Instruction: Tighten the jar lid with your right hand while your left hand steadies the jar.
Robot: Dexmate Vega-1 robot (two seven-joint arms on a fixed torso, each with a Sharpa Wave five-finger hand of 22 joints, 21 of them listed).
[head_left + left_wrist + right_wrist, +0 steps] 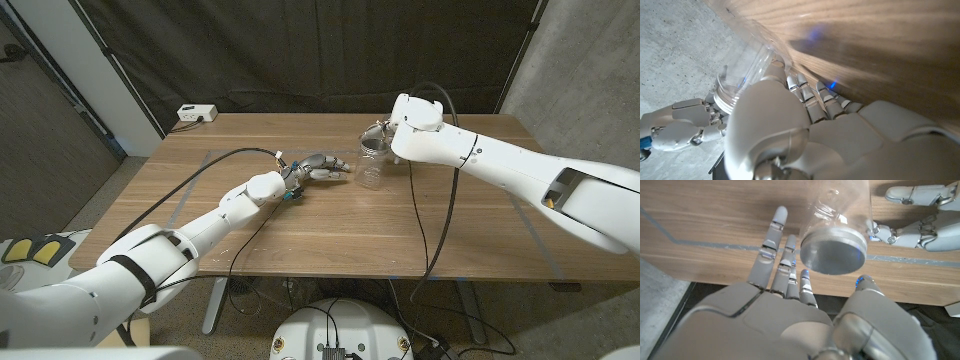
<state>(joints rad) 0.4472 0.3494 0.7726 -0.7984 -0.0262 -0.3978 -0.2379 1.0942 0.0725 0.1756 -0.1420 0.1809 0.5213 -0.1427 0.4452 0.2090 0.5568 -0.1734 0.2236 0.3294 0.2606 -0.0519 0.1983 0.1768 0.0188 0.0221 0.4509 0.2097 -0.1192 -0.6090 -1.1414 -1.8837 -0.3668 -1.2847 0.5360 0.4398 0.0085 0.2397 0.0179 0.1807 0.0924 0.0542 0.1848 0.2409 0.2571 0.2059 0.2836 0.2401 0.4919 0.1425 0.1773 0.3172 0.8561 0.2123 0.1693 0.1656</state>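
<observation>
1. The jar point(372, 165) is a clear cylinder, of glass or plastic, and it stands upright on the wooden table point(330, 230), toward the far side and right of the middle. The wood grain shows through its wall.
2. The lid point(832, 249) is a round disc of dull grey metal with a smooth flat top and a thin rim. It sits on the mouth of the jar.
3. The right hand point(805, 295), with glossy white shells and grey jointed fingers point(771, 245), hovers over the lid with the fingers spread apart. In the right wrist view the fingers stand beside the lid, and I see no grip on it.
4. The left hand point(318, 168) reaches toward the jar from the left side, fingers stretched out. The fingertips are at the jar wall or just beside it; I cannot tell if they touch. The fingers do not wrap around the jar.
5. A white power strip point(196, 114) lies at the far left corner of the table.
</observation>
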